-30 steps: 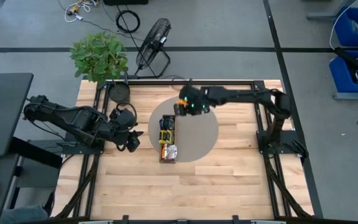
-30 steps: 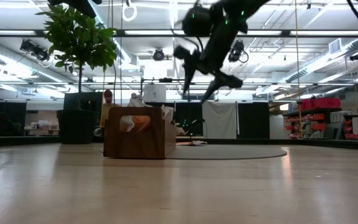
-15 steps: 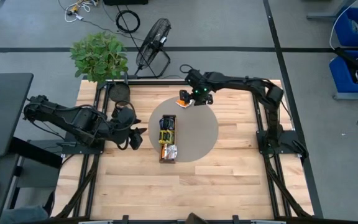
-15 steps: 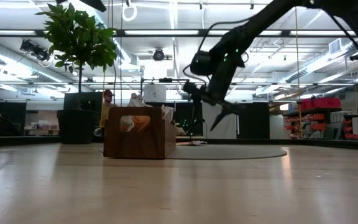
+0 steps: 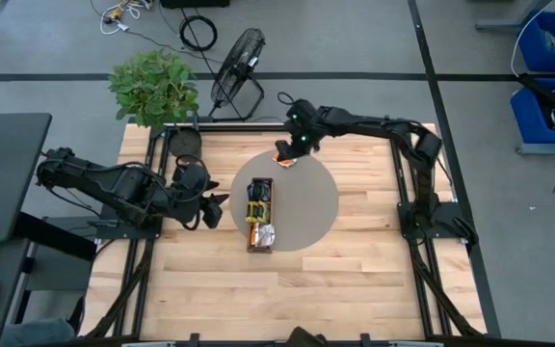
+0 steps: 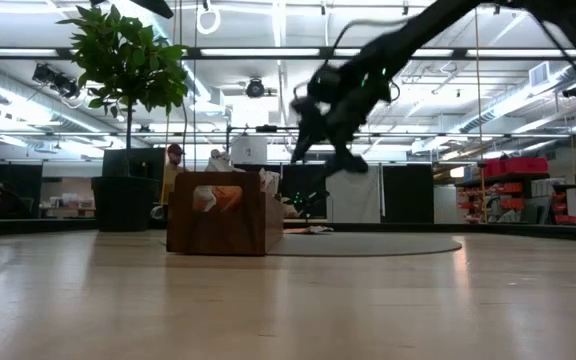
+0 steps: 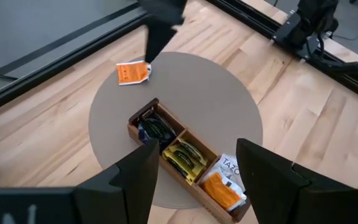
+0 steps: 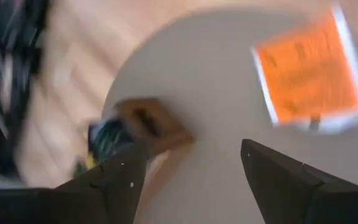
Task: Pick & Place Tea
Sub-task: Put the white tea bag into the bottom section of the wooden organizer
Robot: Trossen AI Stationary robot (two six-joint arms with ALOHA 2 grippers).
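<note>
Tea is seen as one orange-and-white sachet (image 8: 308, 78) lying flat and alone just ahead of the right gripper's fingers (image 8: 294, 180), which are spread wide with nothing held between them; the right gripper (image 5: 296, 143) is raised over the far edge of a round grey mat (image 5: 318, 198), with the sachet (image 5: 286, 157) just below and beside it, not touched; in the low view the right gripper (image 6: 325, 128) is shown well above the desk (image 5: 355, 260).

Farther out from those fingers, a long wooden tray (image 5: 260, 214) is set across the mat, holding dark, yellow-green and orange sachets in its compartments; a white sachet is seen at its nearer end.

The sachet is judged to be very light, thin and limp, with a smooth wrapper likely to slide on the mat; little is offered for a grip from above, so a pinch across one raised edge or a corner is thought best, and too hard a press may crumple it.

The left gripper (image 5: 205, 210) is held beside the mat on the tray's other side, well apart from the loose sachet; its fingers (image 7: 269, 180) are spread wide and empty.
</note>
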